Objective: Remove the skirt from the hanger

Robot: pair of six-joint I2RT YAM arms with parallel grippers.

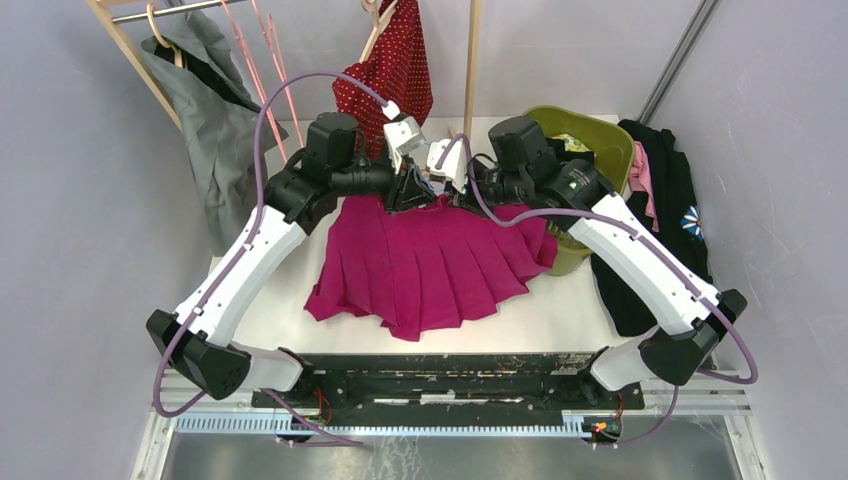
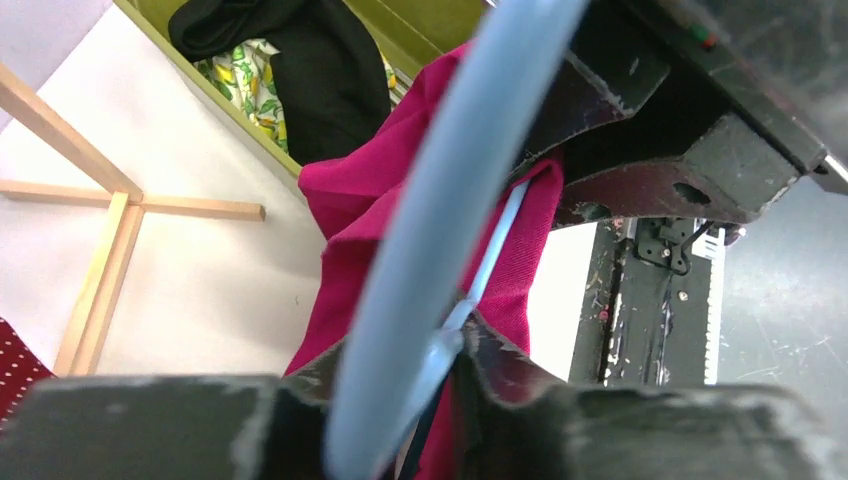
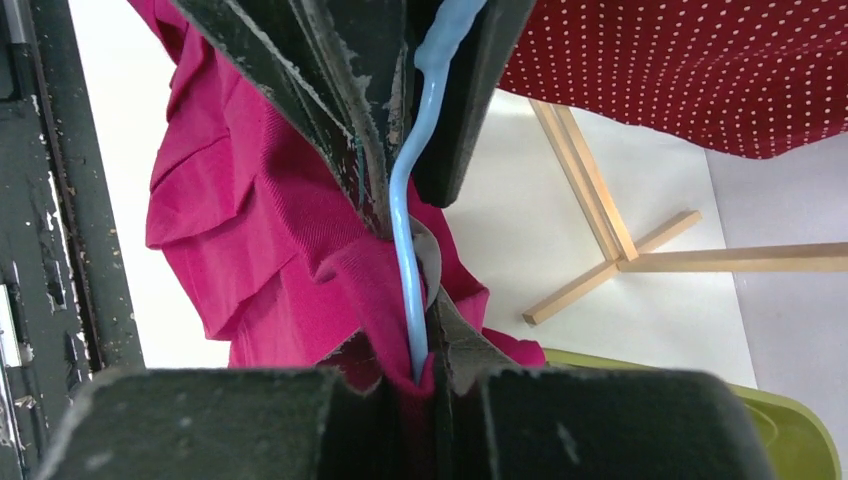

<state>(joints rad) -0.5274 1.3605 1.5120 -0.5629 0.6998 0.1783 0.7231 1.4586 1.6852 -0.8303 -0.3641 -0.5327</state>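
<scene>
The magenta pleated skirt (image 1: 430,265) hangs over the white table, its waistband lifted at the far side where both grippers meet. My left gripper (image 1: 410,188) is shut on the light blue hanger (image 2: 440,220), which runs up between its fingers with the skirt (image 2: 350,190) behind it. My right gripper (image 1: 452,180) is shut on the skirt's waistband (image 3: 250,230), pinching the fabric together with the thin blue hanger (image 3: 405,200) wire. In the overhead view the hanger is hidden by the two grippers.
A green basket (image 1: 600,140) with clothes stands at the back right. A black garment (image 1: 670,200) hangs off the table's right edge. A wooden rack (image 1: 470,60) behind the grippers carries a red dotted garment (image 1: 395,65) and a grey one (image 1: 205,110).
</scene>
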